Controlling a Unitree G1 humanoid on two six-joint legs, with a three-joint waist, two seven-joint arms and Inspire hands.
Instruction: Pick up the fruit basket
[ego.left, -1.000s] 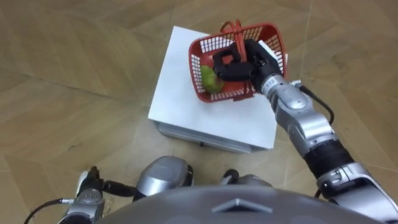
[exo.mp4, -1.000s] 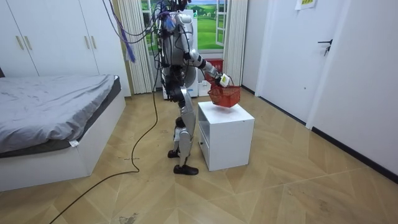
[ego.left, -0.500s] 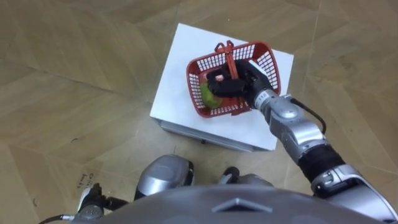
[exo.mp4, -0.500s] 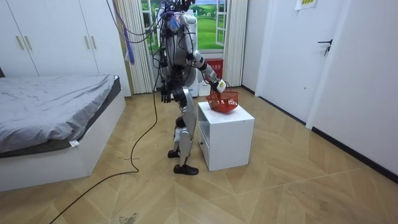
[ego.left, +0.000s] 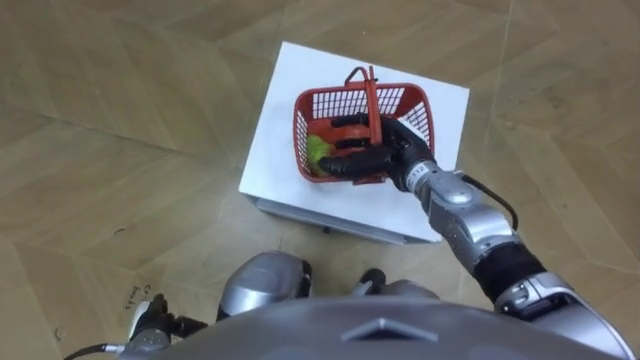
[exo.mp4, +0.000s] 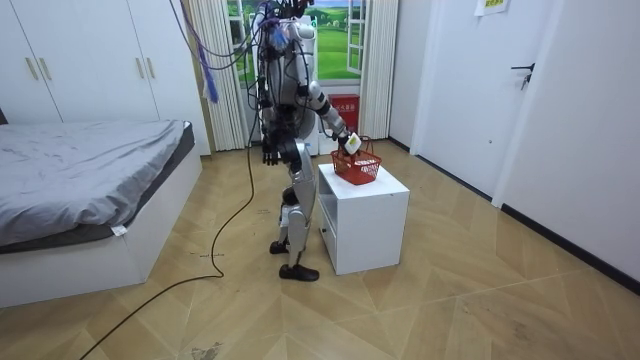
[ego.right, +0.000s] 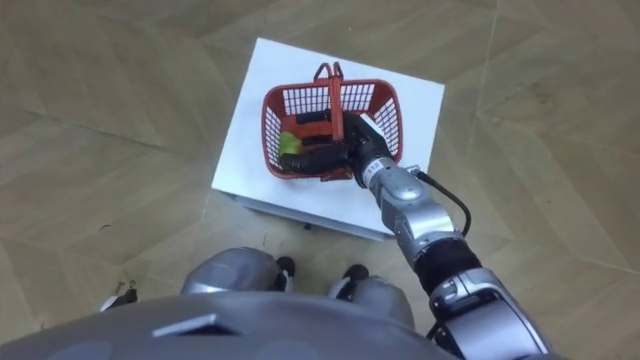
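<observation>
The red mesh fruit basket (ego.left: 299, 138) stands on the white cabinet (ego.left: 272, 150), with a green fruit (ego.left: 317, 149) in its left end. Its red handle (ego.left: 371, 88) stands upright across the middle. My right hand (ego.left: 401, 152) reaches into the basket from the right, fingers stretched out straight on both sides of the handle, not curled round it. In the room view the basket (exo.mp4: 358, 168) rests on the cabinet top below my right hand (exo.mp4: 350, 144). My left hand (exo.mp4: 268, 155) hangs at my hip.
I stand at the white cabinet (exo.mp4: 365, 215), which has an open shelf on its side. Wooden parquet floor lies all around it. A bed (exo.mp4: 80, 190) stands at the room view's left, a curtained window and a door behind and to the right.
The basket has come down from the air onto the cabinet top. My right hand's fingers, curled round the handle before, have straightened and let it go.
</observation>
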